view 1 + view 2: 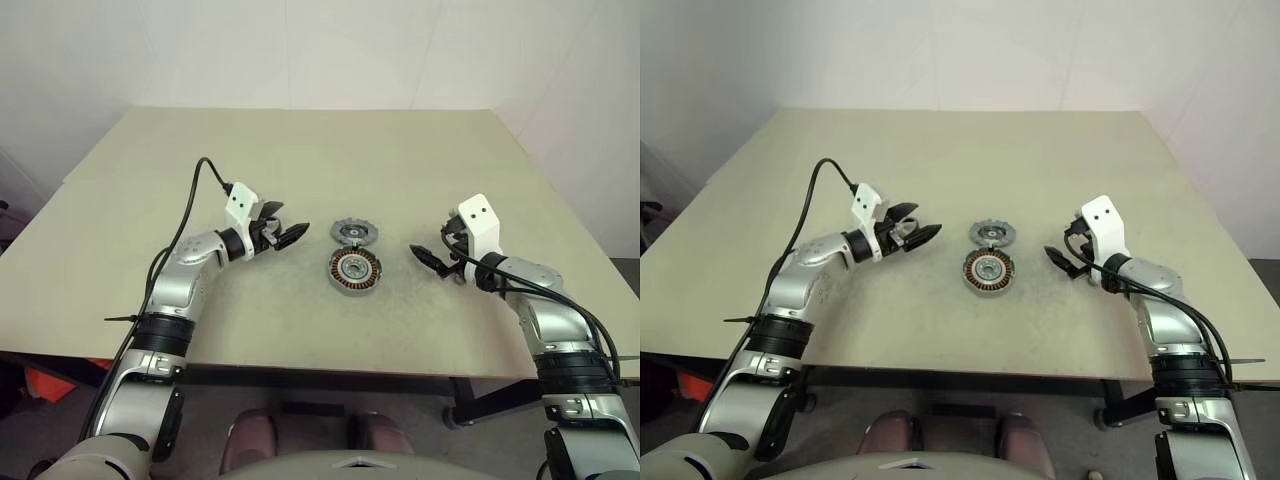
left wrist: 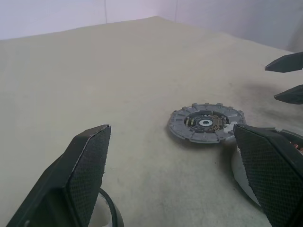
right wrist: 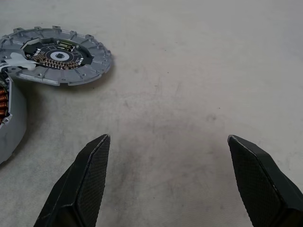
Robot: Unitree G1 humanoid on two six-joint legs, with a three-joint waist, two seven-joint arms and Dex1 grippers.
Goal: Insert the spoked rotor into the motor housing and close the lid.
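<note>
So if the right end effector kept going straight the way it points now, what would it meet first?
Probably bare table. The open right end effector aims past the lid and motor housing, which lie off to one side.

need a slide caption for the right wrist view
Open right gripper above bare table, lid lying beside motor housing.

Lid: matt grey cast metal. Motor housing: silver metal, copper windings. Pincer pads: black, finely textured. Bench: matt beige, scuffed between the pincers.
</note>
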